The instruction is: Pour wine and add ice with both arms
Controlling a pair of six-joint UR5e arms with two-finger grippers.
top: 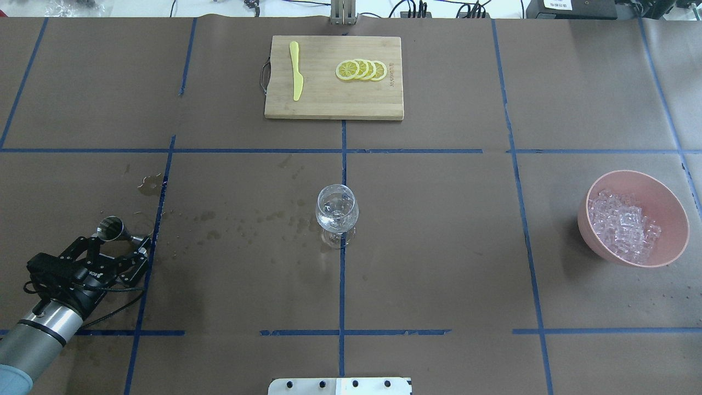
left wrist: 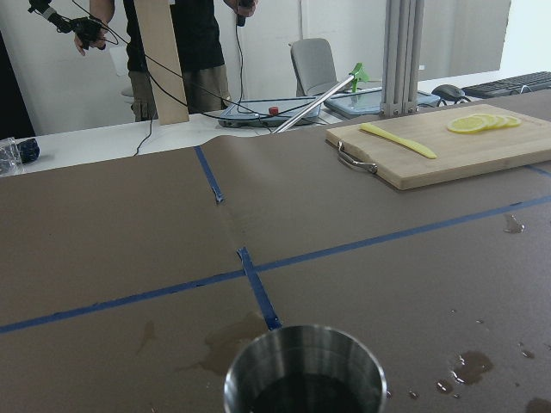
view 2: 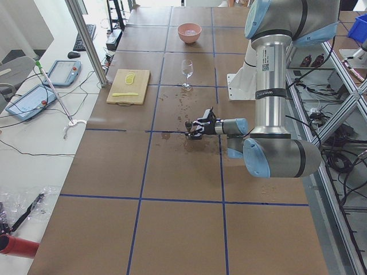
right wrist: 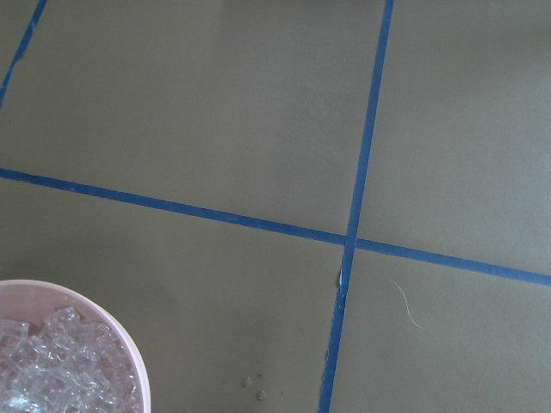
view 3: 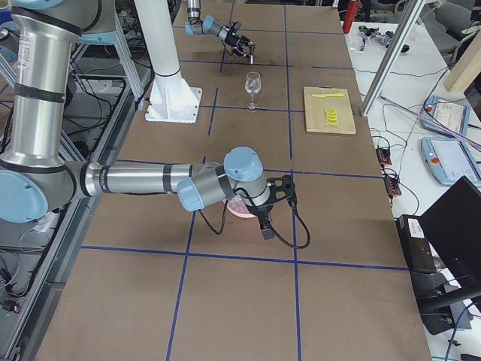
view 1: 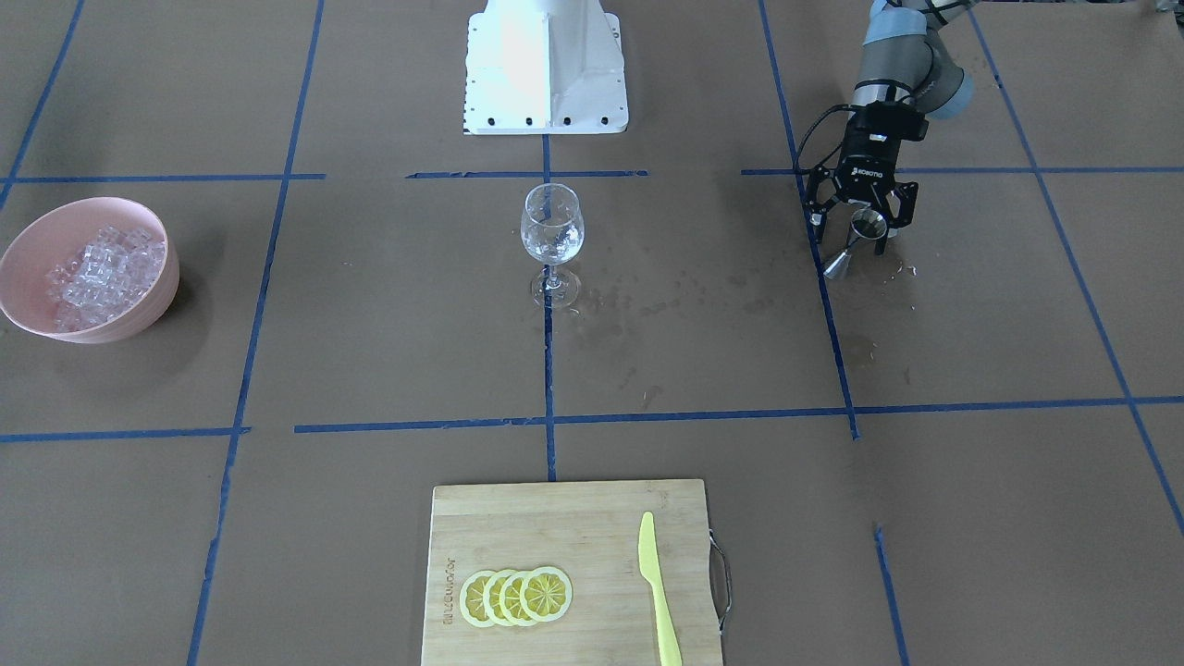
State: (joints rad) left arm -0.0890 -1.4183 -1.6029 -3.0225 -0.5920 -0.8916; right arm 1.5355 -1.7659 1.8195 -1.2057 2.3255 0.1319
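left pincer [view 1: 858,231] closing on jigger [view 1: 842,264] at waist | right pincer [view 3: 282,192]: cannot tell | ice [top: 622,225]: slick, loose, likely scoop not pinch

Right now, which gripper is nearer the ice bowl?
Right. The right gripper hangs close by the bowl; the left gripper is far off, beyond the wine glass, closing on a metal cup.

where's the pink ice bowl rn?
Overhead view: the pink bowl of clear ice cubes sits far right, level with the clear wine glass at centre.
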